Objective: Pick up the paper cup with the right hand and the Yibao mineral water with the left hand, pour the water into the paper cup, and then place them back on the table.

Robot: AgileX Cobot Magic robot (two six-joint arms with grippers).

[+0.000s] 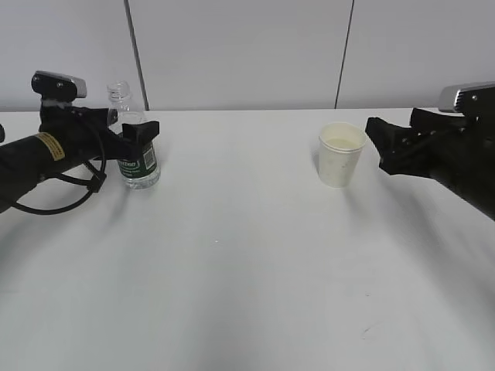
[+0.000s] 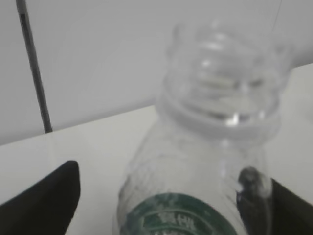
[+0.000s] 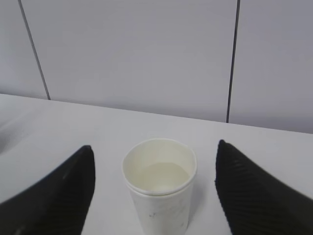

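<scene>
Even, bright, diffuse light casts soft shadows on the table (image 1: pixel 247 294); the left wrist view is blurred.

White table (image 1: pixel 247 294) with upright Yibao mineral water (image 1: pixel 138 158) and paper cup (image 1: pixel 341 156), well apart.

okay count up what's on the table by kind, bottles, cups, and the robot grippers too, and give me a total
Bottles: 1, the Yibao mineral water
Cups: 1, the paper cup
Grippers: 2, the left hand and the right hand
Total: 4
</scene>
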